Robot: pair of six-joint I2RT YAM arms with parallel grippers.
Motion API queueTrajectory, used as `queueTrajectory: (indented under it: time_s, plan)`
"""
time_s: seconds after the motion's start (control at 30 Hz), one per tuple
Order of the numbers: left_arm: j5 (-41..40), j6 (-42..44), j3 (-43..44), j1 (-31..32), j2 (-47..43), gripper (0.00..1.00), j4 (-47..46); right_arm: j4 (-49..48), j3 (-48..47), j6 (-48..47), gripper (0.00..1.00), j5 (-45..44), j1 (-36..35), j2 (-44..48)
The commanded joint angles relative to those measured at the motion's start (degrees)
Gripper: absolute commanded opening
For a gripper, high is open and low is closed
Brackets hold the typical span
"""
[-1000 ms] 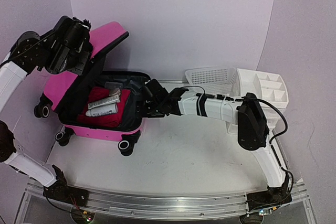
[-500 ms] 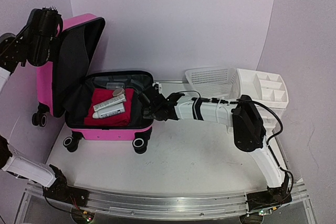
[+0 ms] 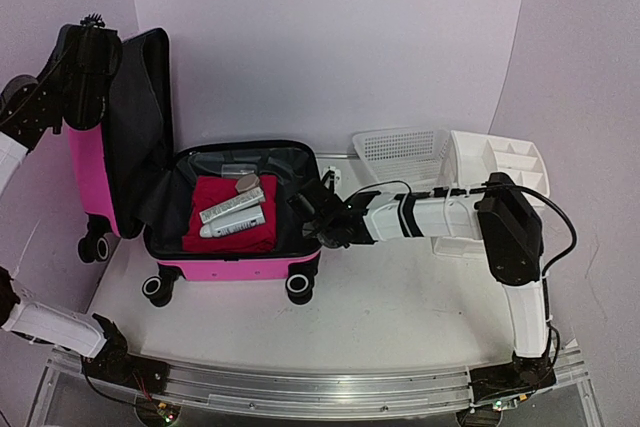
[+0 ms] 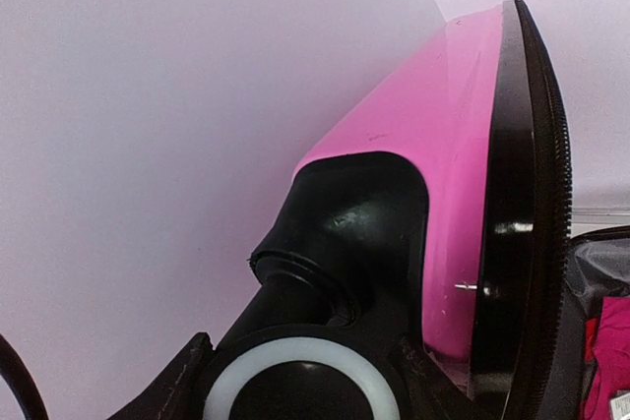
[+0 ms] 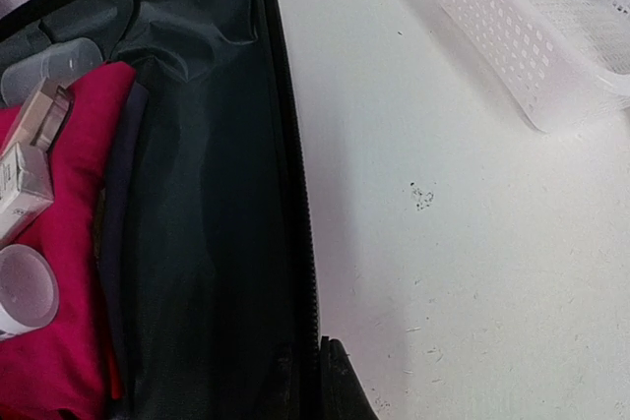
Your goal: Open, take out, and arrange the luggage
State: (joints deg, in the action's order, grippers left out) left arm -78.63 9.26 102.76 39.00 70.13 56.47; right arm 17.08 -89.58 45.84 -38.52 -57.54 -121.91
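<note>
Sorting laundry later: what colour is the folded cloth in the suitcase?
The cloth is red, clearest in the top external view.

A smooth, pale lavender backdrop point(image 3: 330, 37) closes in the back and both sides, evenly lit with only soft shadows. Below it lies a white tabletop point(image 3: 400, 317), faintly speckled, with a metal rail point(image 3: 300, 387) along its near edge.

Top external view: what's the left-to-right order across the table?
Raised lid of the hot-pink hard-shell luggage → red folded cloth inside its base → right gripper at the base's right rim → white mesh plastic basket → white plastic drawer organizer.
</note>
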Motion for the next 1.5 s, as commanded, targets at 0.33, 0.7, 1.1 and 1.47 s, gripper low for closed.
queueTrajectory:
  time_s: [0.33, 0.7, 1.1, 1.47]
  plan:
    - [-3.42, 0.5, -12.79, -1.04, -14.13, 0.19, -9.18, -25.68, 9.5, 4.88, 0.0, 8.93, 1.02, 1.34]
    - [-5.78, 0.5, -19.22, -1.64, -18.0, 0.25, -10.6, -39.78, 14.89, 11.04, 0.0, 12.97, 0.86, 0.36]
    - [-1.2, 2.48, -15.73, -1.74, -17.95, 0.92, -9.65, -40.85, 15.23, 13.68, 0.0, 14.41, 0.56, 0.52]
    - [31.67, -5.31, -3.77, -1.61, -21.47, 0.98, -2.34, -40.72, 15.03, 13.94, 0.0, 14.05, 0.25, 0.53]
